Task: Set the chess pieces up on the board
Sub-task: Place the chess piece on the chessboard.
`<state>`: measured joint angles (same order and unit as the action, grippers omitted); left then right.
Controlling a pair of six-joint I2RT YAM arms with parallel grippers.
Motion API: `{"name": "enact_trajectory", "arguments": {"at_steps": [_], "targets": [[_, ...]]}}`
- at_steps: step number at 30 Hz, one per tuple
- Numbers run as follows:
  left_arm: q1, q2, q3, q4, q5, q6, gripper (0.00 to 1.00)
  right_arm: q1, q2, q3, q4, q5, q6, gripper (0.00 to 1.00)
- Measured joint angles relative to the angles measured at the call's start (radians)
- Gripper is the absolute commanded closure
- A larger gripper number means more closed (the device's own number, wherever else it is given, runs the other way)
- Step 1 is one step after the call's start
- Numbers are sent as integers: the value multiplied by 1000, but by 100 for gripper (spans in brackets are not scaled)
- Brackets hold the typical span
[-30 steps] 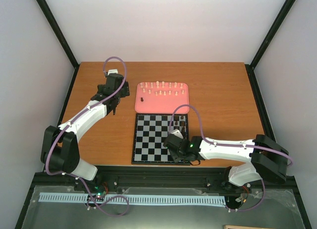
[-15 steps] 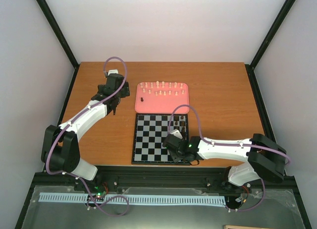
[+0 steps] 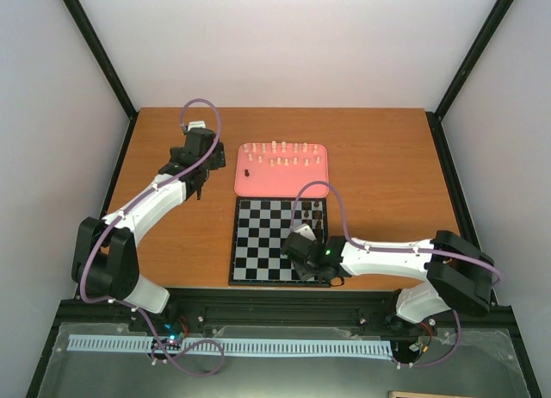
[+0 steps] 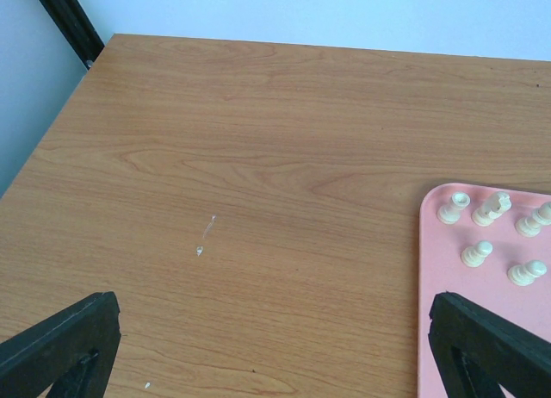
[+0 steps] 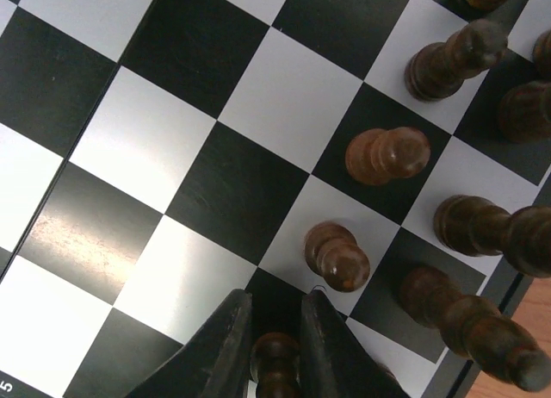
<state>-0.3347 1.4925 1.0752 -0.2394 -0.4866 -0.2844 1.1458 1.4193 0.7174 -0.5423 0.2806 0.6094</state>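
two arms from above: right pincer [image 3: 293,253] low over the board [image 3: 258,243], left pincer [image 3: 199,189] beside the pink tray [image 3: 258,184]. left wrist: jaws wide over tabletop [image 4: 258,157], cream pieces [image 4: 476,254] on tray. right wrist: fingers [image 5: 219,346] part open around a dark piece [image 5: 275,362], possibly a pawn.

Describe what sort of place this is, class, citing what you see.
Likely a robotics lab test cell: a left arm and right arm bolted to a wooden table, white walls framed by black struts, and a chessboard beside a pink tray.

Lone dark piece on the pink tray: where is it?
Top view: dark piece in the pink tray's left half, on the board side of the cream pieces.
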Motion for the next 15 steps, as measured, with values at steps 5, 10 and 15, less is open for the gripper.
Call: {"name": "enact_trajectory", "arguments": {"at_steps": [5, 10, 15], "targets": [[0, 0, 0, 0, 0, 0, 0, 0, 10, 10, 1, -1, -3, 82], [0, 0, 0, 0, 0, 0, 0, 0, 11, 12, -1, 0, -7, 78], [0, 0, 0, 0, 0, 0, 0, 0, 7, 15, -6, -1, -11, 68]]}}
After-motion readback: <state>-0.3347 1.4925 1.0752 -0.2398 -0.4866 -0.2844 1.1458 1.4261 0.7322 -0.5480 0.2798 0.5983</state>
